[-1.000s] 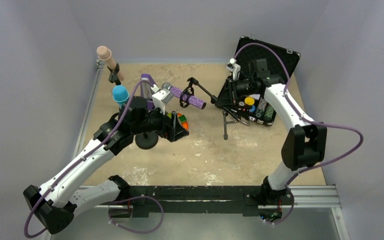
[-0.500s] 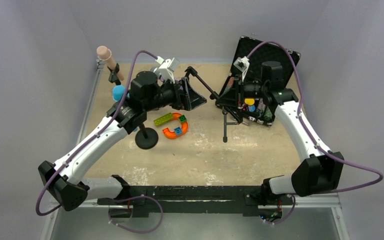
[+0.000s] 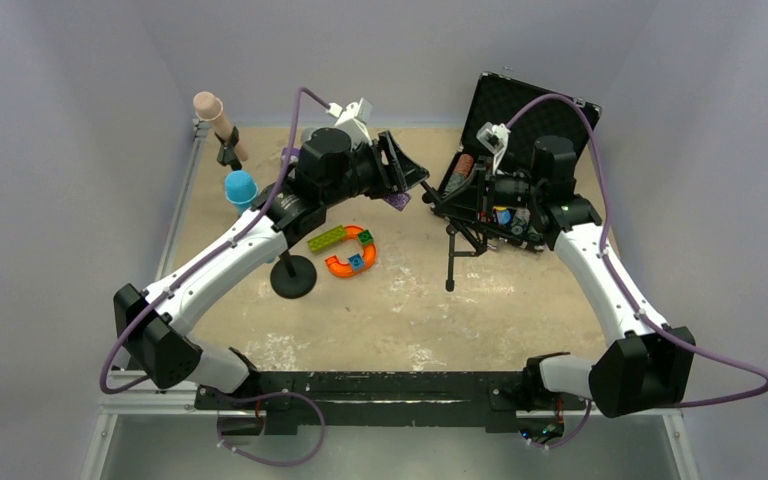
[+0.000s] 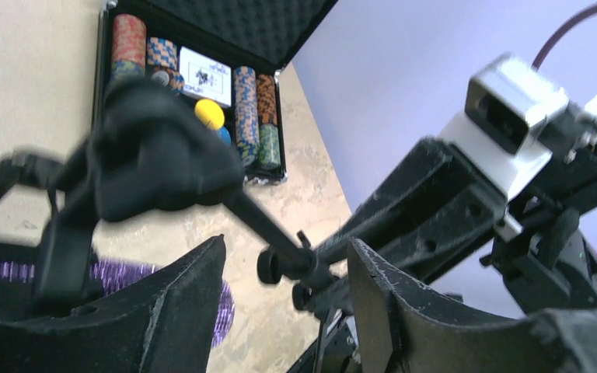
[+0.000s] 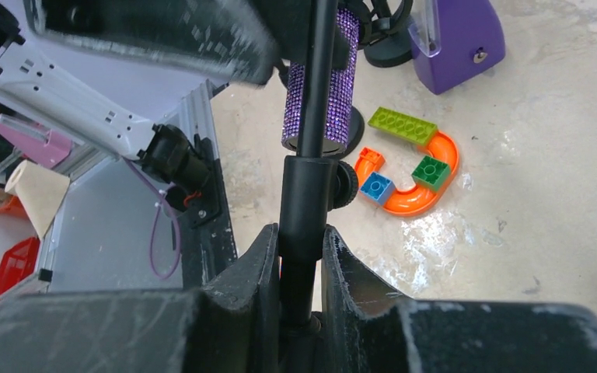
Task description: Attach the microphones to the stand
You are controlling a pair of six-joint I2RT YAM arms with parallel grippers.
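The glittery purple microphone (image 5: 320, 85) hangs in the black clip (image 4: 66, 241) at the end of the tripod stand's boom (image 4: 268, 229); from above only a purple patch (image 3: 396, 200) of it shows. My left gripper (image 4: 286, 245) is open, its fingers either side of the boom's knobs and touching nothing; it hovers at the middle back (image 3: 412, 178). My right gripper (image 5: 301, 231) is shut on the stand's black pole (image 5: 305, 194), beside the case (image 3: 447, 200). The pink-beige microphone (image 3: 215, 115) and the light blue microphone (image 3: 241, 187) sit on the left stand.
An open black case (image 3: 535, 110) of poker chips stands at the back right. An orange curved piece with coloured bricks (image 3: 348, 250) lies mid-table. The left stand's round base (image 3: 293, 277) is beside it. A purple metronome (image 5: 459, 39) stands behind the bricks.
My left arm has swung right and toward the back, from beside the left stand to the tripod's boom, and its jaws have narrowed somewhat. The right arm has shifted while holding the pole.
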